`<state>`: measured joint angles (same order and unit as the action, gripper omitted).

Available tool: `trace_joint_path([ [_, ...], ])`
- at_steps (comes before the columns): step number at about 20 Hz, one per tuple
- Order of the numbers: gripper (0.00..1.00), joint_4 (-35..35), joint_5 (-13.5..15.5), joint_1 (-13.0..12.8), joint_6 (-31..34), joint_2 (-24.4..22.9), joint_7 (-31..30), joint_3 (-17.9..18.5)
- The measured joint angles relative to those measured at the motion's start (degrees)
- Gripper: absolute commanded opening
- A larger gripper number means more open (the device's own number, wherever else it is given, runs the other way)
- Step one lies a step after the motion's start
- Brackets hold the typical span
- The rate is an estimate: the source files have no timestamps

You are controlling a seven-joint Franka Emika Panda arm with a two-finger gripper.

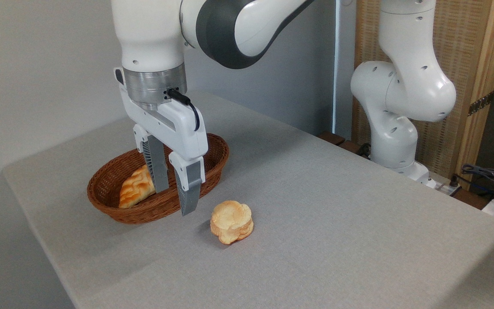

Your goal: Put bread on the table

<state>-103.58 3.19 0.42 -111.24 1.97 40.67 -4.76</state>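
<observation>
The bread, a golden-brown loaf with a lattice top, lies inside the brown wicker basket at the left of the grey table. Part of the loaf is hidden behind a gripper finger. My gripper hangs over the basket's near right side, fingers pointing down and apart, open, with nothing between them. One finger stands in front of the loaf's right end; the other crosses the basket's rim. Whether the fingers touch the loaf I cannot tell.
A pale round flower-shaped bun sits on the table just right of the basket. The arm's white base rises at the table's far right edge. Cables lie beyond that edge.
</observation>
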Motion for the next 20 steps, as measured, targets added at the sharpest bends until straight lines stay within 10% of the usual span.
trace_joint_path([
  [20, 1.0, 2.33, 0.0, -0.15, 5.37, -1.13, -0.06, -0.09],
])
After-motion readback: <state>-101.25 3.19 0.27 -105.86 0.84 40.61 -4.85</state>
